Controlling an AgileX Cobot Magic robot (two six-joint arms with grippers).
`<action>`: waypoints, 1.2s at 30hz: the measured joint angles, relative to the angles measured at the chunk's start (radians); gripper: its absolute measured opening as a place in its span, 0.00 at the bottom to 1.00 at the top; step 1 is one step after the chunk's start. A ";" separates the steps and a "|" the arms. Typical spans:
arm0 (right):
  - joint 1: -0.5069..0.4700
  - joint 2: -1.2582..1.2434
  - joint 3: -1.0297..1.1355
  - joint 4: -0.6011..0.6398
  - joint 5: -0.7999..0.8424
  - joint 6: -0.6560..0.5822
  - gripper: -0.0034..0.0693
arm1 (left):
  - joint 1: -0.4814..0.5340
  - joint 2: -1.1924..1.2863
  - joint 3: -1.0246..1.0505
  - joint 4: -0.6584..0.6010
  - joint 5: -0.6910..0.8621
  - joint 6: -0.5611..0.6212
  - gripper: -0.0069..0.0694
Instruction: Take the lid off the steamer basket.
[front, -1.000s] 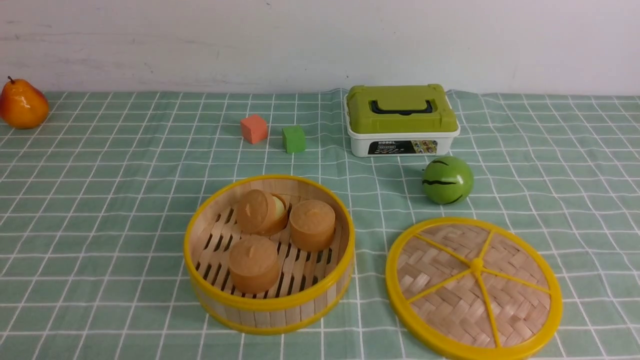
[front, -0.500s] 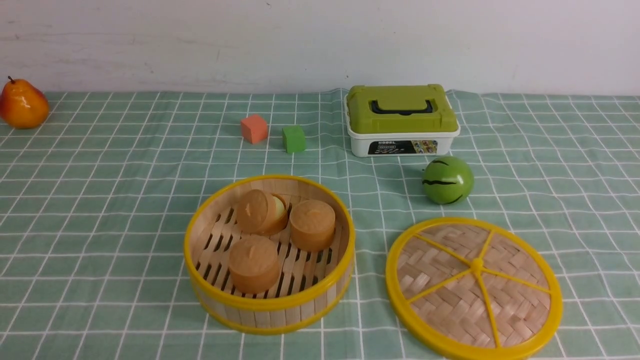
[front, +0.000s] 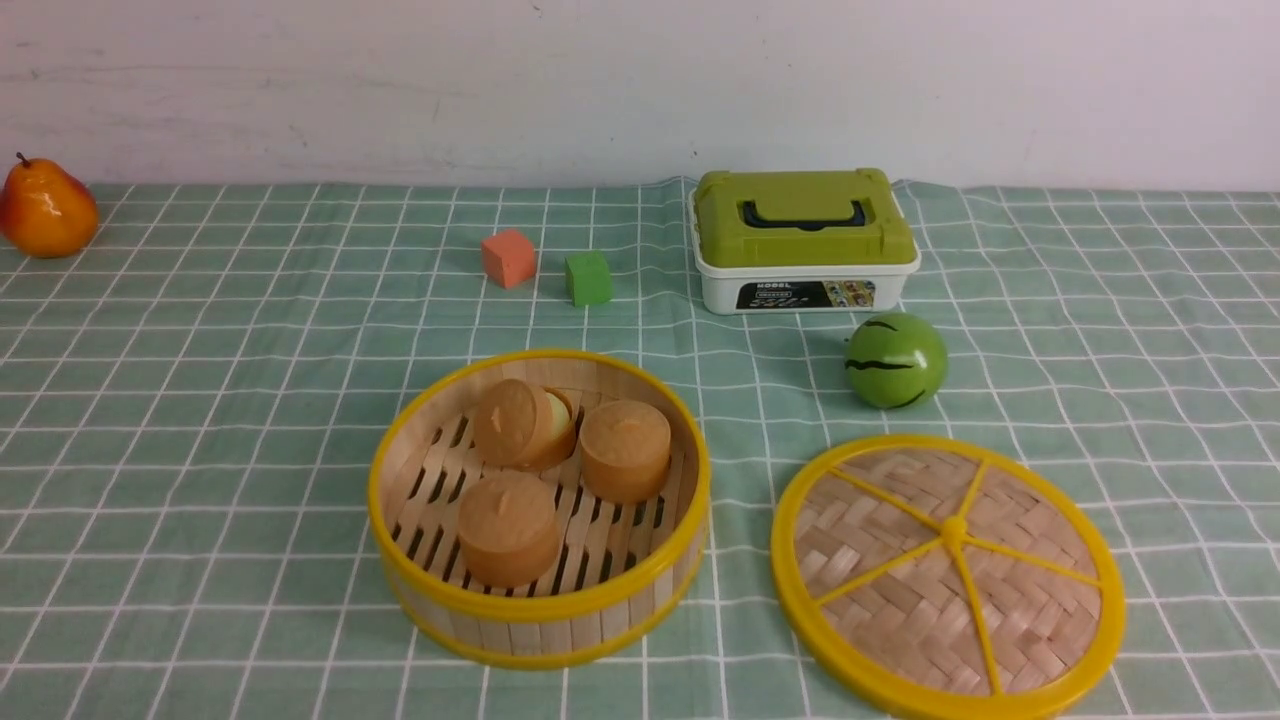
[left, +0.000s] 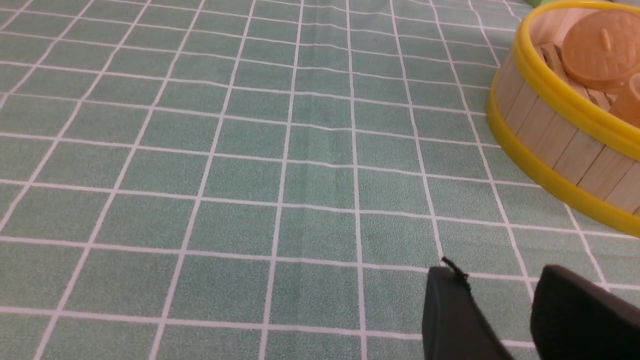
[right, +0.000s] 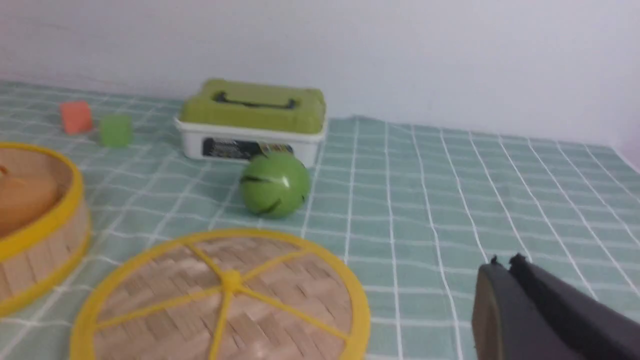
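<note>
Lid (front: 948, 577) lies flat on the checked cloth (front: 200, 400), off the steamer basket (front: 540, 628) and just to its right, apart from it; we note three round brown pieces (front: 508, 525) in the uncovered basket. Right gripper (right: 502, 264) sits above the cloth near the lid, jaws pressed together on nothing; left gripper (left: 495, 274) hangs near the basket, jaws parted and empty.

Box (front: 722, 290), front wall: pale word printed on the sticker's left end, reads approx. "NOBEL", 1st letter unsure. Black sticker (front: 806, 294) on same wall: short pale line of text at its left end plus small colour pics, too small to read. Right wrist view: sticker blurred, illegible.
</note>
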 joint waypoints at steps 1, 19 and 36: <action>-0.025 -0.029 0.046 0.008 0.000 0.000 0.04 | 0.000 0.000 0.000 0.000 0.000 0.000 0.40; -0.116 -0.130 0.164 0.097 0.161 0.024 0.04 | 0.000 0.000 0.000 0.000 0.000 0.000 0.40; -0.116 -0.130 0.162 0.093 0.167 0.027 0.04 | 0.000 0.000 0.000 0.000 0.000 0.000 0.40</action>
